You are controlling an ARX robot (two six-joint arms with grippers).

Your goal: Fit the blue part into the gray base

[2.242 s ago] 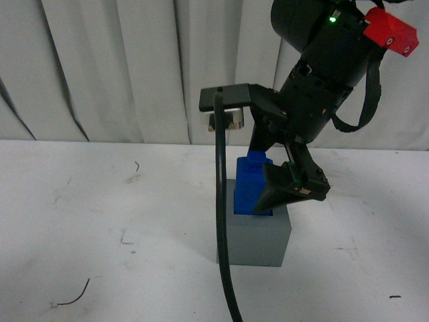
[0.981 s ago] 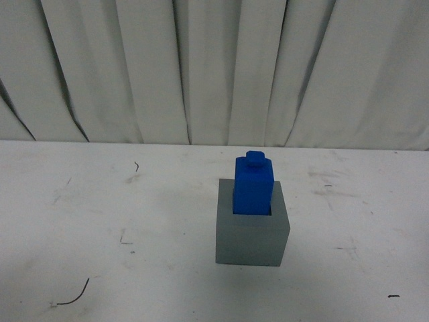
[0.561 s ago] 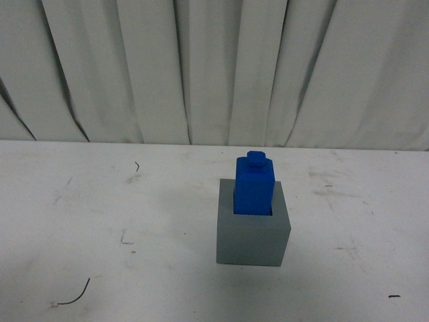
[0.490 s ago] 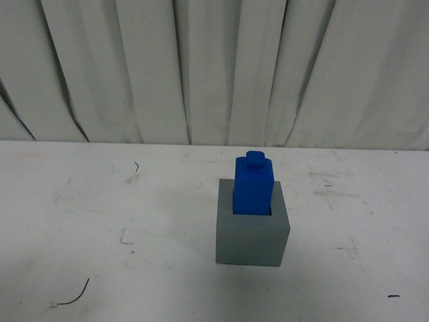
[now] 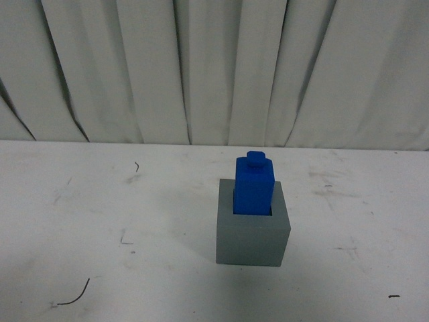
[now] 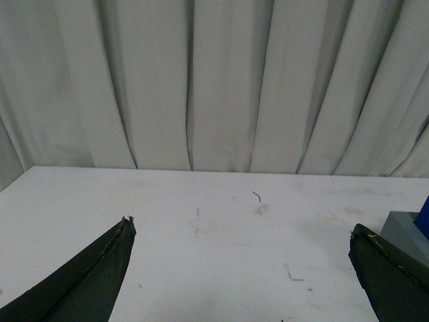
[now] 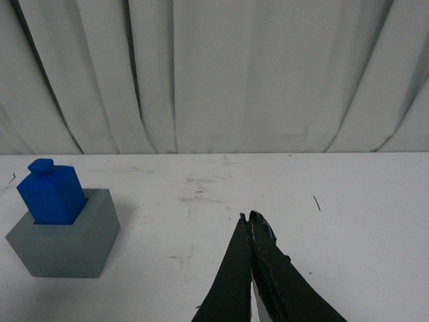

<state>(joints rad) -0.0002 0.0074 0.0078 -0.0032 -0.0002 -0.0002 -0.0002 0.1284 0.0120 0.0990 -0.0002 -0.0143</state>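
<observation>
The white tabletop (image 5: 100,201) carries the gray base (image 5: 253,231), which stands a little right of the middle in the front view, with a pleated white curtain (image 5: 201,67) behind. The blue part (image 5: 254,186) stands upright in the square recess on top of the base, its lower end inside and most of its body and the small knob above the rim. No arm touches it.

In my judgement the insertion itself is done, or nearly done, and the step in hand is the retreat of the arms. If anything is left, the next move calls only for a check that the part sits fully down, and maybe a light press from straight above.

The right tool (image 7: 251,225) is away from the base, high over bare tabletop, and its two fingers are pressed together with nothing between them. The left tool (image 6: 241,268) is spread wide, one finger at each side of its view, and it holds nothing.

How deep the recess is cannot be seen, so I cannot tell if the part reaches the bottom. In the left wrist view the base and the part are cut off at the edge. Both arms are outside the front view.
</observation>
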